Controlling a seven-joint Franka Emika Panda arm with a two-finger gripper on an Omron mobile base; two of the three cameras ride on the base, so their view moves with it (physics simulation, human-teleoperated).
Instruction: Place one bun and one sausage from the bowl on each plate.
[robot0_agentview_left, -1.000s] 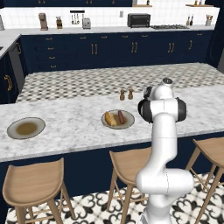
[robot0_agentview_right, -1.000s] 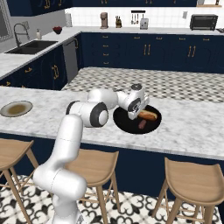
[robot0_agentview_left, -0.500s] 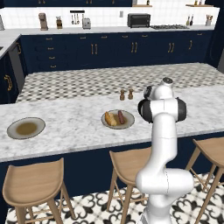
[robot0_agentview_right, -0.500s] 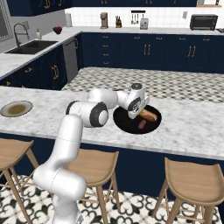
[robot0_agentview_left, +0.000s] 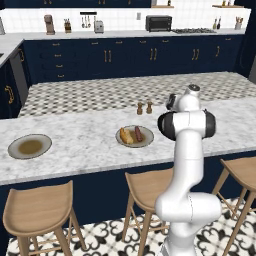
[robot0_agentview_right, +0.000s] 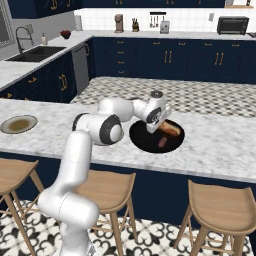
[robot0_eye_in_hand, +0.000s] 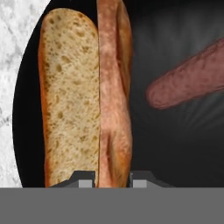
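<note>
The black bowl (robot0_agentview_right: 144, 140) sits on the marble counter and holds a bun (robot0_agentview_right: 172, 129) and a dark sausage (robot0_agentview_right: 162, 142). My gripper (robot0_agentview_right: 154, 128) reaches down into the bowl at the bun's left end. In the hand view the gripper (robot0_eye_in_hand: 113, 180) is shut on the bun (robot0_eye_in_hand: 114, 100), whose cut face points left. The sausage (robot0_eye_in_hand: 188, 83) lies apart to the right on the bowl floor (robot0_eye_in_hand: 188, 144). One grey plate (robot0_agentview_left: 148, 142) carries a bun (robot0_agentview_left: 126, 135) and a sausage (robot0_agentview_left: 138, 133). The other plate (robot0_agentview_left: 30, 146) (robot0_agentview_right: 18, 124) is bare.
Two small shakers (robot0_agentview_left: 144, 107) stand behind the filled plate. Wooden stools (robot0_agentview_left: 37, 207) line the counter's near side. My white arm (robot0_agentview_left: 186, 150) blocks the counter's right part in the left base view.
The gripper's fingers have closed on the bun in the bowl. The arm has shifted a little, and the other things have stayed put.
</note>
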